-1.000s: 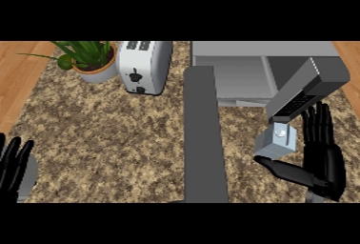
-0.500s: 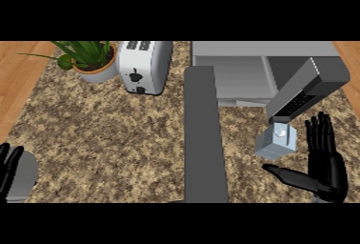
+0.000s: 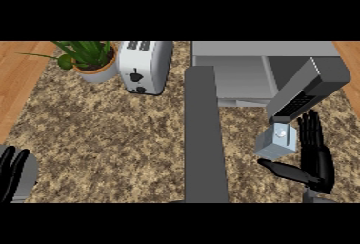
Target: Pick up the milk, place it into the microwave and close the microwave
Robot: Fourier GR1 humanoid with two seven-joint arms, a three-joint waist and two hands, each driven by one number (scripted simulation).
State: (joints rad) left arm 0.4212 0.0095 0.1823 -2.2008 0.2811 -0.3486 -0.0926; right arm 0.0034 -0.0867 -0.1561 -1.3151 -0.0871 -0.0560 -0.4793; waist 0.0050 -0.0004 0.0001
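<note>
The milk [image 3: 275,143], a small grey-white carton with a round cap, stands on the counter just in front of the microwave's keypad panel [image 3: 307,88]. My right hand [image 3: 314,159] is open at the carton's right side. Its fingers point up and away from me, and the thumb reaches left under the carton's near edge. I cannot tell whether the hand touches the carton. The microwave [image 3: 235,71] stands at the back right with its cavity showing. Its open door [image 3: 205,143] runs toward me as a long grey slab. My left hand [image 3: 10,175] rests open at the lower left edge.
A silver toaster [image 3: 144,66] and a potted plant [image 3: 88,59] stand at the back left. The speckled counter [image 3: 105,138] stretches between them and the door. Wooden floor [image 3: 17,81] shows past the counter's left edge.
The right hand has sunk a little and shifted left, its thumb now nearer the carton's base. The milk sits in the same place in view. The left hand has dropped toward the lower left corner.
</note>
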